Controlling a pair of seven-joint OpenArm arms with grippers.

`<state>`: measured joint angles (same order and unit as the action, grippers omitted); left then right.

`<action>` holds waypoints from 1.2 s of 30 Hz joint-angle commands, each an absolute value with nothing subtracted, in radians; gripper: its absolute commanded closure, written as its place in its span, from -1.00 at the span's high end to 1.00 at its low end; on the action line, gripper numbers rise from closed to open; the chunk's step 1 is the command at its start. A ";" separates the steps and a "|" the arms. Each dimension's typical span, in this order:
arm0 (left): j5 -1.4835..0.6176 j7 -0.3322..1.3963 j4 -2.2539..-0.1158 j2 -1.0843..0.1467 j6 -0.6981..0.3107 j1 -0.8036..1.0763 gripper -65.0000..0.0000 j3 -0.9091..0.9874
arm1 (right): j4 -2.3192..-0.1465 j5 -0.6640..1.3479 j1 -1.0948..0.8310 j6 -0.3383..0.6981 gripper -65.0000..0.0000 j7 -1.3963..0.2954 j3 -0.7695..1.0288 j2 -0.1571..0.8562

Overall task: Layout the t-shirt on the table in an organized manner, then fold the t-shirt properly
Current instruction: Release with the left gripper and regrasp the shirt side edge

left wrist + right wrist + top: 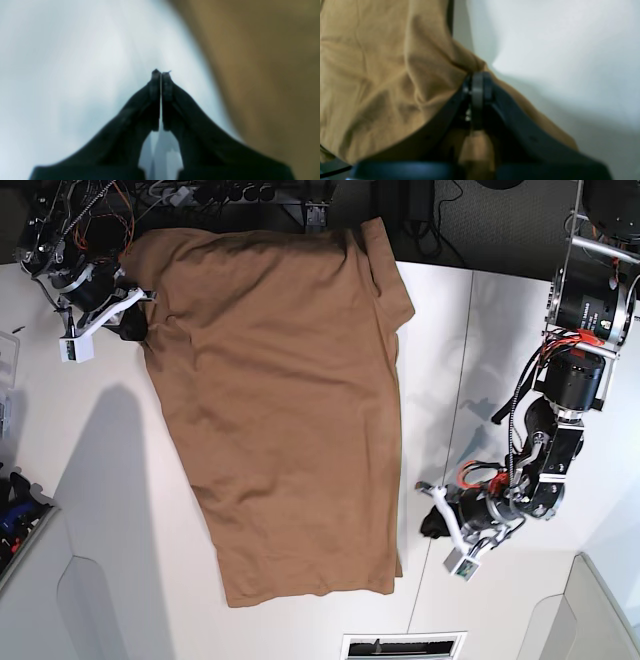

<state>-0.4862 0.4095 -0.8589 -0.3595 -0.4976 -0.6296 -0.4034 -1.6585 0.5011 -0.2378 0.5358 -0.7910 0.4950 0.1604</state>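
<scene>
The tan-brown t-shirt (280, 400) lies spread over the white table (470, 360), its hem toward the front edge and its top end at the far edge. My right gripper (135, 328) is shut on the shirt's far left corner. In the right wrist view the t-shirt (382, 75) bunches into the right gripper (477, 75) above the table (557, 50). My left gripper (430, 522) hovers just right of the shirt's lower right edge, apart from it. In the left wrist view the left gripper (161, 72) shows its jaws together with a hairline slit and nothing between them. There the t-shirt (270, 75) is blurred on the right, and the table (75, 62) lies below.
A bin (10, 520) with small items sits at the left edge of the base view. Cables and electronics (200, 195) run along the far edge behind the shirt. A vent (405, 645) is set into the front edge, with raised white panels at both front corners.
</scene>
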 commanded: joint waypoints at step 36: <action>-0.501 0.472 -0.637 -0.498 -0.428 -0.505 -1.00 -0.400 | -1.595 0.453 -0.132 0.535 -1.00 -0.778 0.497 0.232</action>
